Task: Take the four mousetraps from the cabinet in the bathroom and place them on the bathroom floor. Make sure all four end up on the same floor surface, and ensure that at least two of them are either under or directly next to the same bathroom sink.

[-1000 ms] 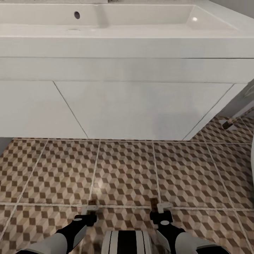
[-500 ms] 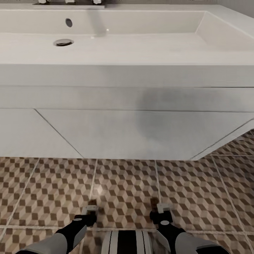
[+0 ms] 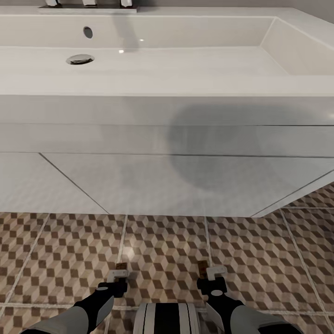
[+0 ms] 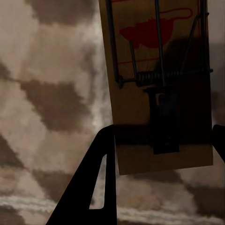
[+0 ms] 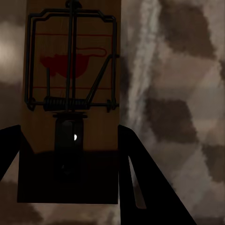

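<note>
In the head view my left gripper [image 3: 119, 274] and right gripper [image 3: 209, 271] hang low over the cube-patterned bathroom floor [image 3: 162, 241], in front of the white sink [image 3: 153, 46] and its vanity [image 3: 185, 181]. Each gripper holds a tan mousetrap: the left one's tip [image 3: 121, 266] and the right one's tip [image 3: 202, 266] poke forward. The left wrist view shows a mousetrap [image 4: 157, 84] with wire spring and red mark between the dark fingers [image 4: 98, 187]. The right wrist view shows another mousetrap [image 5: 72, 93] clamped between fingers [image 5: 140, 178].
The vanity front stands close ahead and overhangs the floor, with a dark round shadow on it. A drain [image 3: 80, 59] and overflow hole [image 3: 87, 32] mark the basin. Tiled floor stretches to both sides of the grippers.
The camera has come nearer to the vanity, so the sink fills more of the view and less floor shows. Both grippers keep their mousetraps and their place in the picture.
</note>
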{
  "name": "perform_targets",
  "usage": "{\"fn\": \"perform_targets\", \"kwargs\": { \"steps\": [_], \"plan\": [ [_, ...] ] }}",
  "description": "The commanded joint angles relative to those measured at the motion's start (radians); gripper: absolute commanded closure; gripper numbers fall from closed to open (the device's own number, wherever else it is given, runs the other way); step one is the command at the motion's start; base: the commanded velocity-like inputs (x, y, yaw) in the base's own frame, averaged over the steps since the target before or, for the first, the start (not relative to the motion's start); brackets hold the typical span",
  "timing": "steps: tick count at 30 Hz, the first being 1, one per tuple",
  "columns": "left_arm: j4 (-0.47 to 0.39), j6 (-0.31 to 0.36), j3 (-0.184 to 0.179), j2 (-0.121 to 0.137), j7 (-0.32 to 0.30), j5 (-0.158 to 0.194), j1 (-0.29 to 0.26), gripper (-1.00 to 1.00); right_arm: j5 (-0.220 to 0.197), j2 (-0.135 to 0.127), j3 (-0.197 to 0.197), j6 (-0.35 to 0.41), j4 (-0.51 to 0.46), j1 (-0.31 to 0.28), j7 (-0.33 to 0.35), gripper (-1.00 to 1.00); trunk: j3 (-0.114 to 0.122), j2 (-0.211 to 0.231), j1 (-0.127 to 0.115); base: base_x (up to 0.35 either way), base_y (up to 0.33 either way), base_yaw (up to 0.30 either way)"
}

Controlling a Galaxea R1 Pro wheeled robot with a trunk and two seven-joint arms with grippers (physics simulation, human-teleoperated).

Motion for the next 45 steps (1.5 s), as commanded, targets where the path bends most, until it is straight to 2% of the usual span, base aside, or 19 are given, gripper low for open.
{"fn": "perform_targets", "kwargs": {
  "steps": [1, 15, 28, 45],
  "plan": [
    [-0.001, 0.003, -0.009, 0.0, 0.007, 0.008, 0.0, 1.0, 0.004, 0.0, 0.005, -0.001, 0.001, -0.001, -0.006, 1.0, -0.001, 0.0, 0.0, 0.0, 0.0, 0.0],
    [0.0, 0.003, -0.009, 0.0, 0.007, 0.008, 0.0, 1.0, 0.0, 0.001, 0.005, 0.007, 0.001, -0.001, -0.006, 1.0, -0.001, 0.0, 0.0, 0.003, 0.0, 0.0],
    [-0.001, 0.003, -0.009, 0.0, 0.007, 0.008, 0.0, 1.0, 0.002, 0.0, 0.005, 0.003, 0.001, -0.001, -0.006, 1.0, -0.001, 0.0, 0.0, 0.238, 0.0, 0.0],
    [0.0, 0.001, -0.012, 0.002, 0.006, 0.004, -0.001, 1.0, 0.008, 0.0, 0.007, -0.001, 0.001, 0.0, -0.001, 1.0, -0.001, 0.0, 0.0, 0.018, 0.0, 0.0]
  ]
}}
